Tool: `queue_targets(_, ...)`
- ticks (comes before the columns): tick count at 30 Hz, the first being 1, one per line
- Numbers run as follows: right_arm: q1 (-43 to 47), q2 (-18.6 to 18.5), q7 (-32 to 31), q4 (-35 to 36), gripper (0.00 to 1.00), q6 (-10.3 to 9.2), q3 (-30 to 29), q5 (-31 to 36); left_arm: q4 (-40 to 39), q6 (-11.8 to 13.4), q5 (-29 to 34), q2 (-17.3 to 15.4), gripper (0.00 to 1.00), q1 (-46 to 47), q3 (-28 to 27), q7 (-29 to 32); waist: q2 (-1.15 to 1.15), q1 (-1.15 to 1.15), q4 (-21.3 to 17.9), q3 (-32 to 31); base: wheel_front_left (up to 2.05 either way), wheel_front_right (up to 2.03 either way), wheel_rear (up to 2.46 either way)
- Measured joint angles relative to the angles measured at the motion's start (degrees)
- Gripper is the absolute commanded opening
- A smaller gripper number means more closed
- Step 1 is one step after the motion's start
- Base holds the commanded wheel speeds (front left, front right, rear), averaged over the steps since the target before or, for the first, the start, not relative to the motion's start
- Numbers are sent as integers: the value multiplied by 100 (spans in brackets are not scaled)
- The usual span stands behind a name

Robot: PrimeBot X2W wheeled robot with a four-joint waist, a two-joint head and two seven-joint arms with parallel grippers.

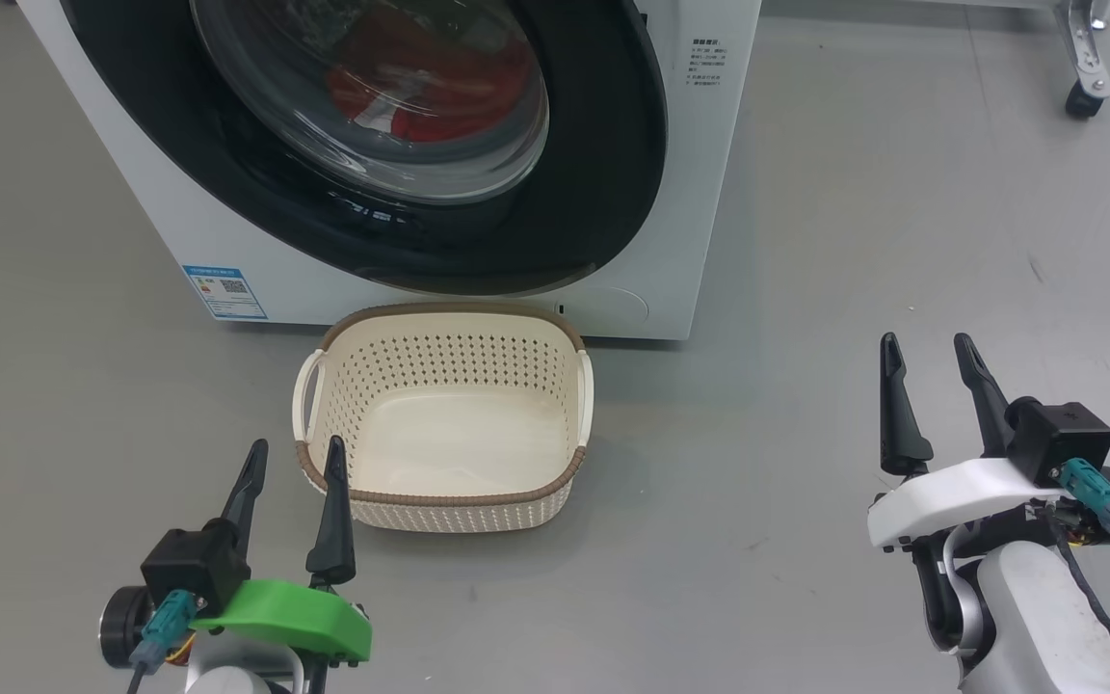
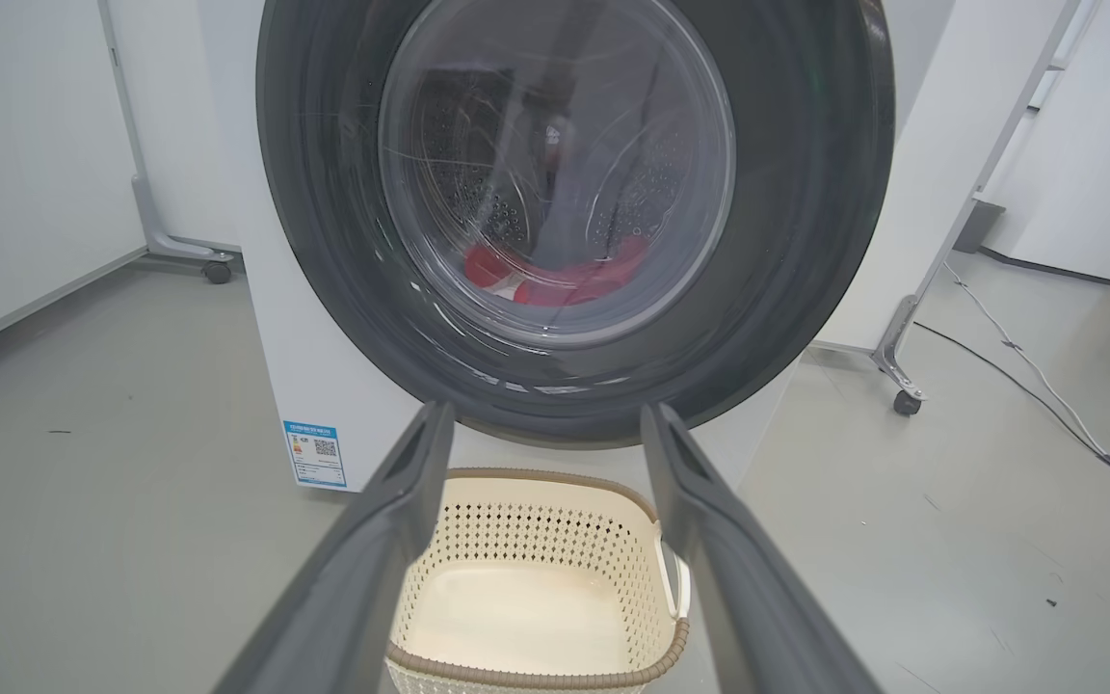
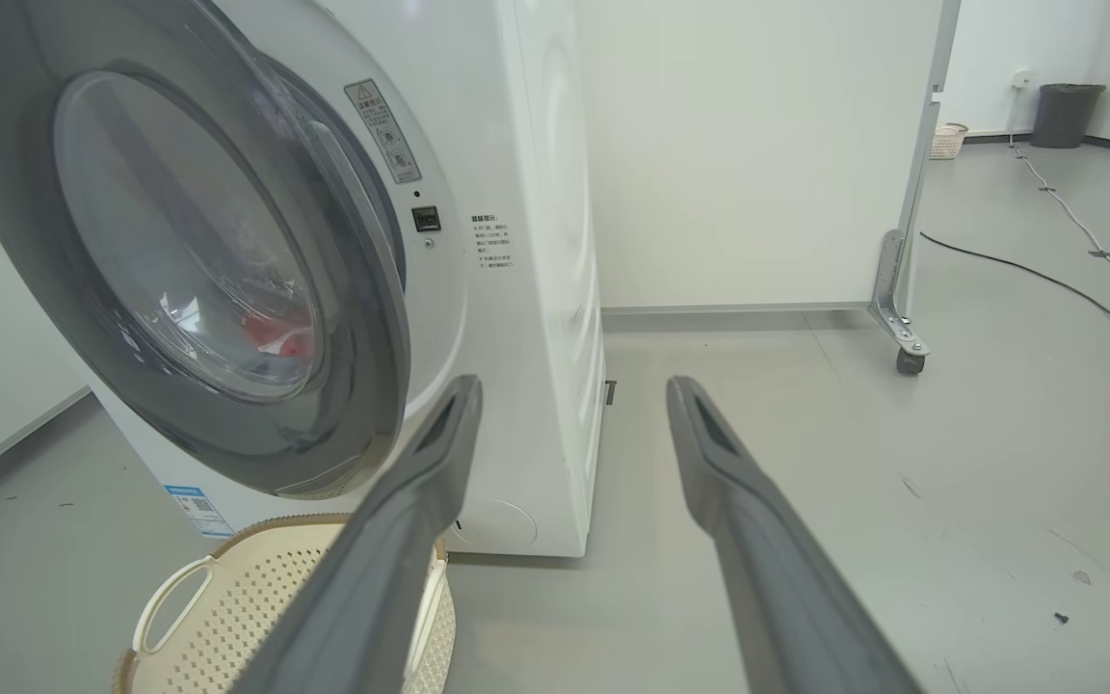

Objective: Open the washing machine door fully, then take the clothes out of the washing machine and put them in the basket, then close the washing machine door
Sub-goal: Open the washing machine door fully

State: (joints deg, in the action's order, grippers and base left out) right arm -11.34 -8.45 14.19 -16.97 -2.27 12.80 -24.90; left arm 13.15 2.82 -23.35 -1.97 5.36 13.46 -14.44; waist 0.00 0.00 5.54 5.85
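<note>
While the left gripper (image 1: 297,443) and right gripper (image 1: 926,339) stood wide open and empty, a nudged basket looked the likeliest slip.
The washing machine door (image 1: 603,193) hung slightly ajar on the washing machine (image 1: 700,193), above the far rim of the basket (image 1: 439,498). The basket's near corner lay just beside a left finger, so a careless reach could shove it. The clothes (image 1: 420,77) showed dimly through reflective glass, their number unclear, and the door's top was cut off.
</note>
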Motion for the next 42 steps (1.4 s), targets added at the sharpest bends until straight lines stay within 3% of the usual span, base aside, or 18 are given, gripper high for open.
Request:
queue_targets(23,53,31,1,274,100,22,-153,86,-74,-59,42,-2,100,-77,159,0,0,0,82,263,0,0,0)
queue_targets(31,-619,-341,-18,278,100,180,-180,163,-102,-68,43,-5,100,-36,349,0,0,0,145,581,0,0,0)
queue_targets(40,-1534,-398,-393,254,100,403,-294,-47,-144,-118,42,-12,100,221,588,0,0,0,283,949,0,0,0)
queue_targets(41,-1647,-416,-447,241,79,435,-299,-73,-145,-118,41,-12,100,254,612,0,0,0,305,989,0,0,0)
queue_targets(42,-1758,-415,-504,229,26,477,-313,-122,-148,-118,41,-12,100,289,634,0,0,0,329,1028,0,0,0)
